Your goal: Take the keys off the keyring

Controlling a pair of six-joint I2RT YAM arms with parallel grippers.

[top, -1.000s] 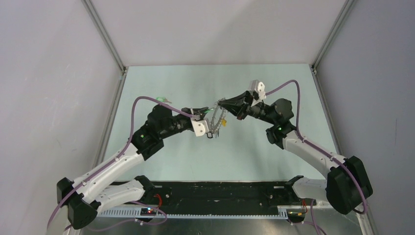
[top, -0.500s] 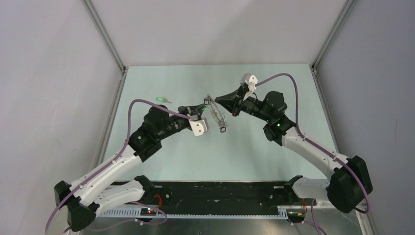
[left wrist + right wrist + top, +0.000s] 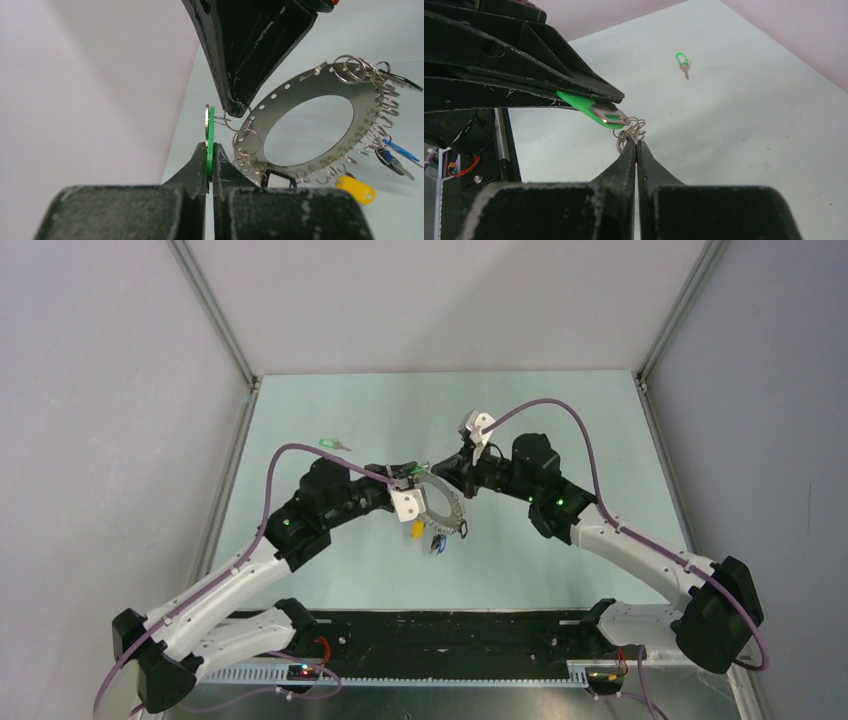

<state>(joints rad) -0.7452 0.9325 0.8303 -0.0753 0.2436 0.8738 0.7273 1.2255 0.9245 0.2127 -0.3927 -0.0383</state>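
One green key point(image 3: 682, 64) lies loose on the worktop point(image 3: 749, 125), well away from both jaws, so I think that one is done. My left jaws pinch a second green key point(image 3: 210, 131). My right jaws squeeze its little wire loop point(image 3: 633, 126). The keyring point(image 3: 300, 90) hangs just beside both tips, with the yellow key point(image 3: 356, 189), the blue key point(image 3: 400, 150) and more left to do.

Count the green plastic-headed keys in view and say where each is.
2. One green plastic-headed key is pinched in the left gripper; the other lies loose on the table. More may be hidden.
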